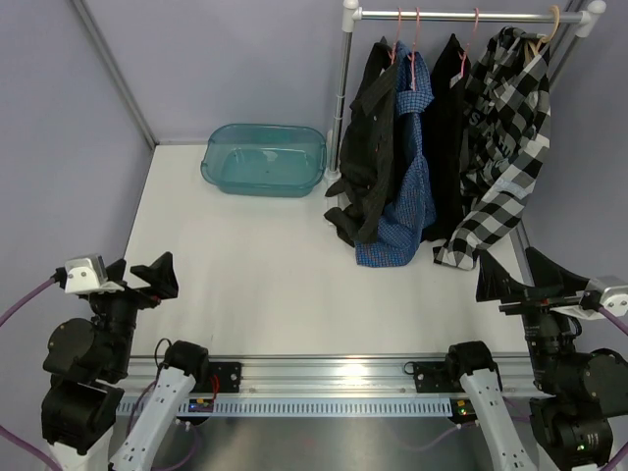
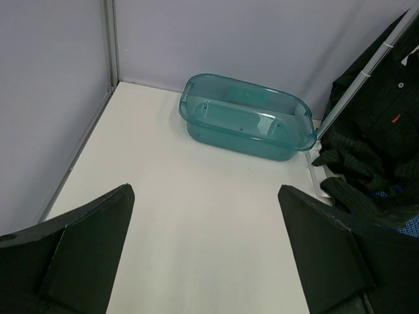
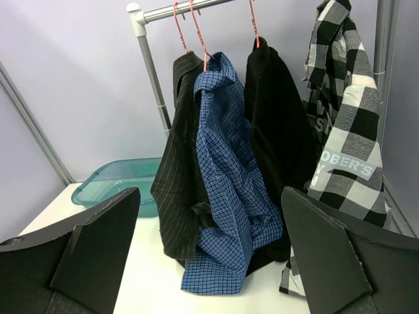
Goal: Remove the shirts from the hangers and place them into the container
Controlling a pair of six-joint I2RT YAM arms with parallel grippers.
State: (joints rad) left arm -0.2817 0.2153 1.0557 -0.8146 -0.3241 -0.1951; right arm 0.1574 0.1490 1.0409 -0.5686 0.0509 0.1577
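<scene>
Four shirts (image 1: 412, 177) hung on the rail (image 1: 461, 15); both tools stood released.
From above, the shirts hung on hangers (image 1: 416, 39) far right, the teal container (image 1: 263, 159) just left of them on the worktop (image 1: 255, 275); left tool (image 1: 142, 270) and right tool (image 1: 515, 270) gaped, holding nothing. The left wrist faced the container, the right wrist the shirts.

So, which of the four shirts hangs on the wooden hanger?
The black-and-white checked shirt, at the right end of the rail. Its hanger is pale wood; the other three shirts hang on thin pink hangers.
</scene>
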